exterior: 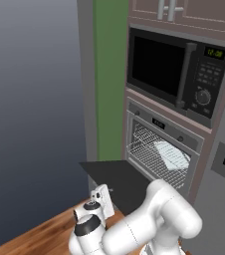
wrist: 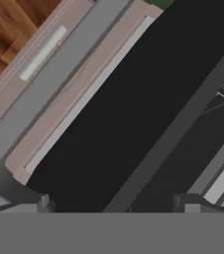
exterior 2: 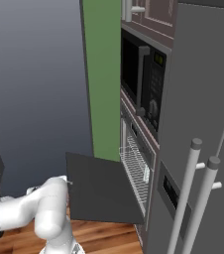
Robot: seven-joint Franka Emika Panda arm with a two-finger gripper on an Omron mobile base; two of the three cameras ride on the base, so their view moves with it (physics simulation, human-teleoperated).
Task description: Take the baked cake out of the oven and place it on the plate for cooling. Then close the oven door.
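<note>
Wood-plank floor and green wall strip, white arm folded low before the oven (exterior: 162, 149), gripper (wrist: 114, 201) released wide at the front edge of the matte oven door (exterior 2: 101, 188) tilted partly open, wire racks inside, cake too unclear to place

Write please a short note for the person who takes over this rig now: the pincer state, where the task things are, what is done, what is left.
Pincer: open, holding nothing, facing the oven from the door's front edge.
Oven: below the microwave. Its door is tilted partly open and the wire racks are exposed.
A pale tray lies on a rack inside. The cake and the plate cannot be made out here.
Done: door opened.
Left: find the cake, take it out, put it on the plate, close the door.
</note>
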